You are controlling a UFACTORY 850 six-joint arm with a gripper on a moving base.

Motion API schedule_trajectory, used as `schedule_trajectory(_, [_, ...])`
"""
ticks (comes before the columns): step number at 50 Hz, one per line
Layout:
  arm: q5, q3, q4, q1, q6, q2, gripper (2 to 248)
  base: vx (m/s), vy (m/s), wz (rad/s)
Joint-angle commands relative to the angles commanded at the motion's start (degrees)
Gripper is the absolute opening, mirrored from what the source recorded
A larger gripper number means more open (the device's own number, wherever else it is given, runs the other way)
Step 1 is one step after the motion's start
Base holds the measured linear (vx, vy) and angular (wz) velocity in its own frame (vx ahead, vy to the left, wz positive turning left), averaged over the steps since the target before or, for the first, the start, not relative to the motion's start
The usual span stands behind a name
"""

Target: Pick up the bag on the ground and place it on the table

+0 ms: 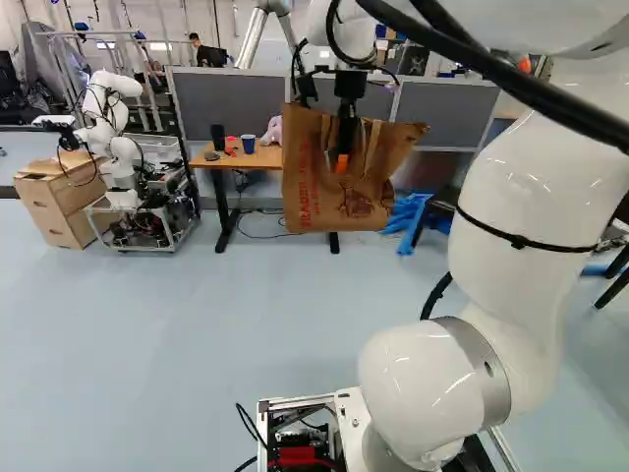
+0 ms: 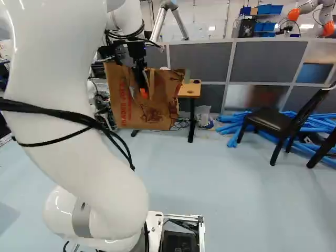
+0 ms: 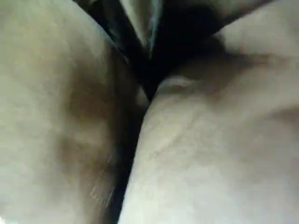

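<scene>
The creased brown bag [image 1: 329, 205] with red print hangs in the air before the table [image 1: 246, 160], pinched in the gripper [image 1: 342, 162]; the left base view shows a blue cup [image 1: 249, 145]; the right base view doesn't

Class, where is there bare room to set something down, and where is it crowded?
Bare: the floor between the arm and table, and that before the chair. Crowded: the table around the black cup, blue cup and pink toy; the floor behind the chair, strewn with blue tubes. The bag hides part of the table.
</scene>
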Motion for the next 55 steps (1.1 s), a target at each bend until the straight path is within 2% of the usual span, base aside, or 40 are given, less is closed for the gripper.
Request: schedule_trajectory(55, [0.0, 0.0, 0.0, 0.0, 0.0, 0.0, 18, 0.135, -0.001, -0.009])
